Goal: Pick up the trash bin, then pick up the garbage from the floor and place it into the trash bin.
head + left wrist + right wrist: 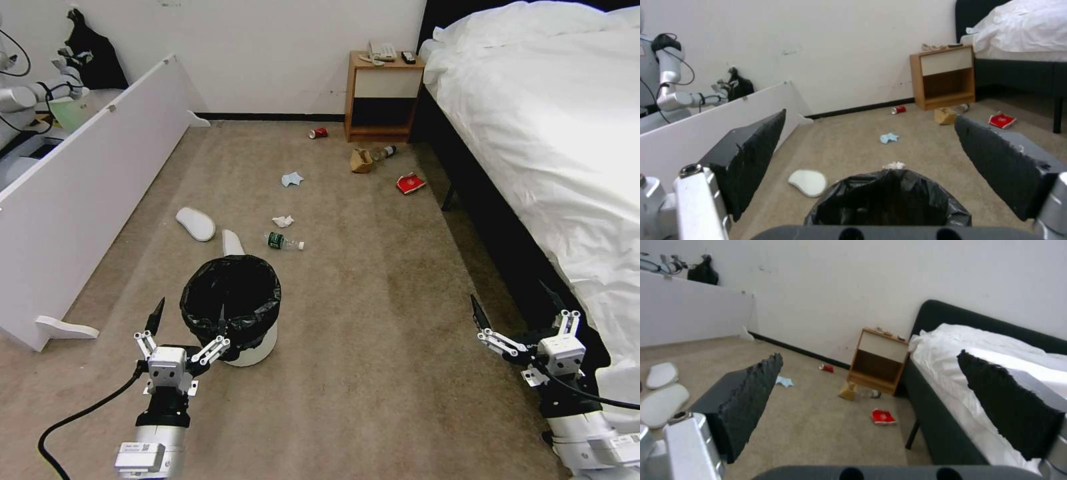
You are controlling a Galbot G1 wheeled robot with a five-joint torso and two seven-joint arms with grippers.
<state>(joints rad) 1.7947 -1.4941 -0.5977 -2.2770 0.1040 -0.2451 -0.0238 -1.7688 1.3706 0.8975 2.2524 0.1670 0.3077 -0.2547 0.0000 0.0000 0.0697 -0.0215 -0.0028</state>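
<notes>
The left tool [189, 320] is gaping wide beside the bin [233, 308], both fingertips clear of its rim, while the right tool [515, 307] is hanging wide and empty near the bed [547, 133].

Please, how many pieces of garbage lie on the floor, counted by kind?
White slippers: 2
Clear plastic bottles: 2
White tissue: 1
Light-blue face mask: 1
Brown paper bag: 1
Red can: 1
Red packet: 1
Total: 9
</notes>
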